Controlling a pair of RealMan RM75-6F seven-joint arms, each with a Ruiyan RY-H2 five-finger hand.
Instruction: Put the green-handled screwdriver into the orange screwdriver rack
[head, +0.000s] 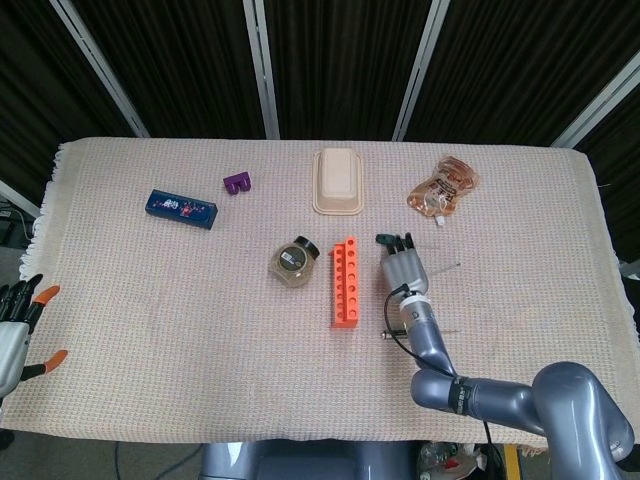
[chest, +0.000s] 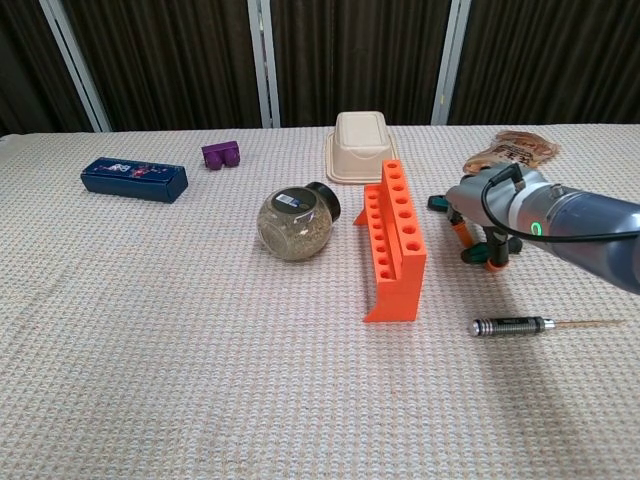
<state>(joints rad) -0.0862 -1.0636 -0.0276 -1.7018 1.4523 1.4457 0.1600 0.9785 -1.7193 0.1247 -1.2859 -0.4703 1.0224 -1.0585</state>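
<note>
Three screwdrivers: two green-handled screwdrivers are lying on the cloth just right of the rack, mostly hidden under the right hand; black-handled screwdriver (chest: 512, 325) is lying nearer the front edge, apart from the hand
Right hand (chest: 480, 212): is hovering low over a green handle, fingers (chest: 491, 256) curled down and reaching toward the cloth; whether they are clamping the handle I cannot tell, since the palm is covering it
Left hand (head: 15, 325): is sitting at the far left edge of the table, fingers apart, holding nothing
Orange screwdriver rack (chest: 393, 238): is standing upright between the glass jar (chest: 296, 223) and the right hand; holes are facing up, none filled
Step in hand: judging it as the grasp of a green handle; insertion not yet begun
Doing it well: fingers should be closing around the handle itself, not the shaft; lifting straight up before tilting tip-down over a hole
Risk: rack is standing close beside the hand; a sideways sweep could be knocking it over
</note>
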